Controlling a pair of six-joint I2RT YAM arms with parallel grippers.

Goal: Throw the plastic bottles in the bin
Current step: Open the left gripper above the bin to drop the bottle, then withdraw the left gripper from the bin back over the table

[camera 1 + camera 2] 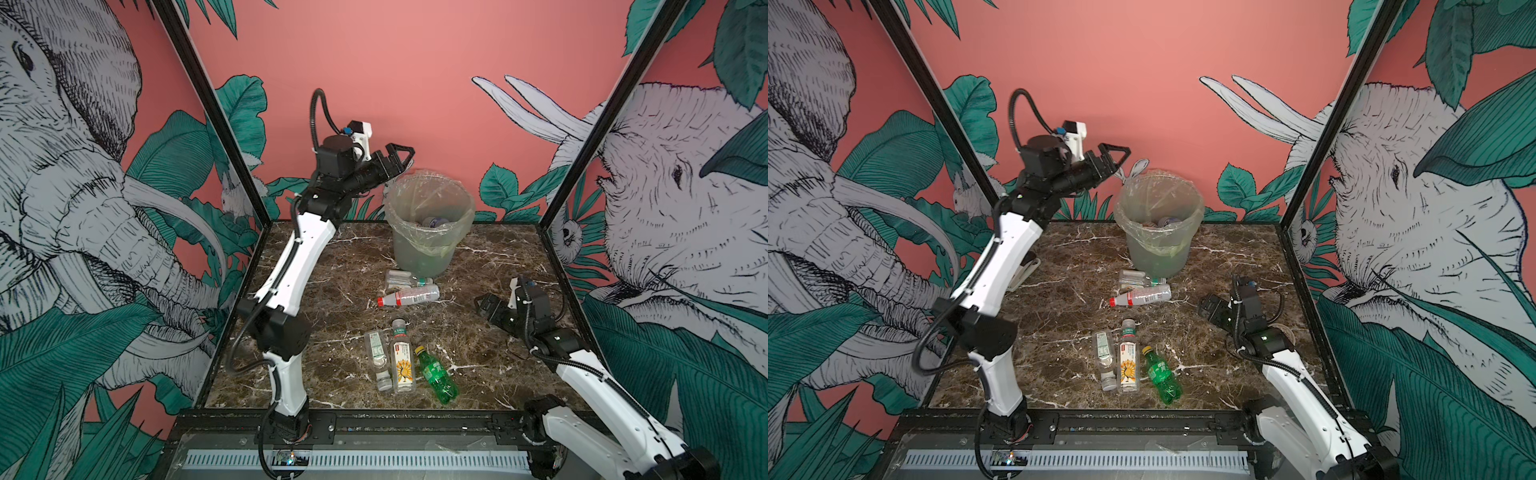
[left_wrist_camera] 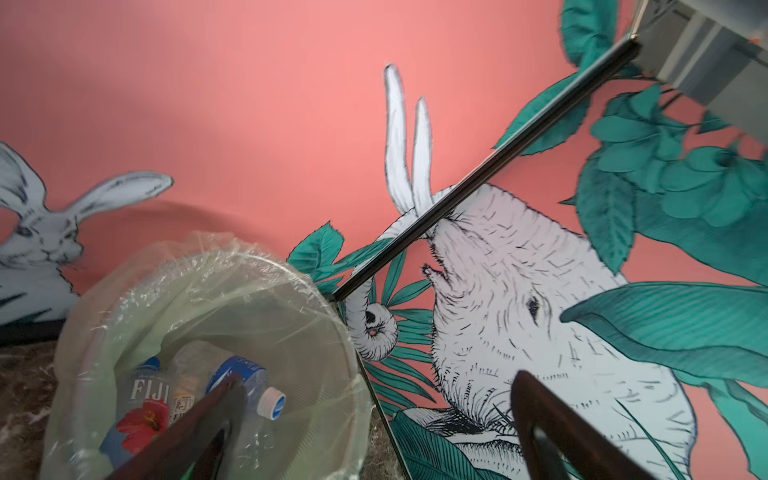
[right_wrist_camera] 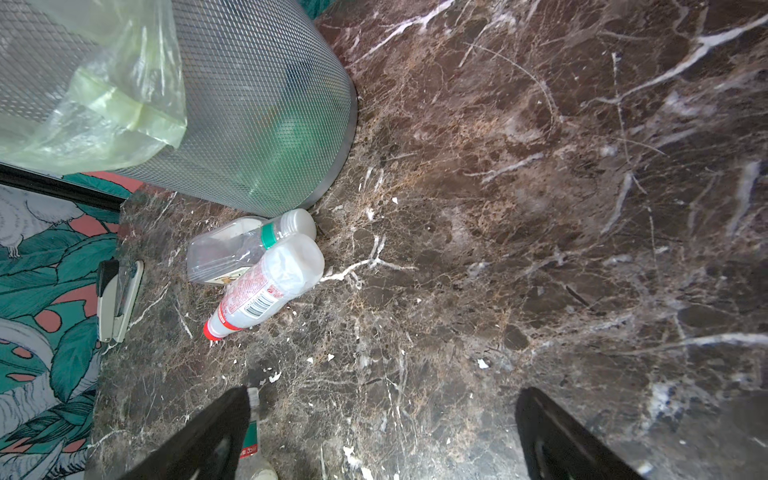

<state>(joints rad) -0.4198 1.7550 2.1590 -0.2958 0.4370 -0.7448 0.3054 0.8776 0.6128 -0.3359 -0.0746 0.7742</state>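
Note:
The bin [image 1: 419, 253] [image 1: 1158, 253] stands at the back of the marble table. My left gripper [image 1: 405, 156] [image 2: 380, 378] hangs open and empty over its left rim. In the left wrist view a Fiji bottle [image 2: 145, 395] and a blue-labelled bottle [image 2: 253, 386] lie inside the bin. In front of the bin lie a clear bottle [image 1: 405, 279] and a red-capped bottle [image 1: 409, 296] [image 3: 266, 286]. Nearer the front lie a clear bottle [image 1: 377, 359], a yellow-labelled one [image 1: 402, 361] and a green one [image 1: 436, 376]. My right gripper [image 1: 484, 305] [image 3: 382, 392] is open and low over bare marble at the right.
A white-and-black stapler [image 3: 116, 299] [image 1: 1025, 268] lies at the table's left edge, behind the left arm. Printed walls with black corner posts close off the left, back and right sides. A black rail [image 1: 374, 419] runs along the front edge.

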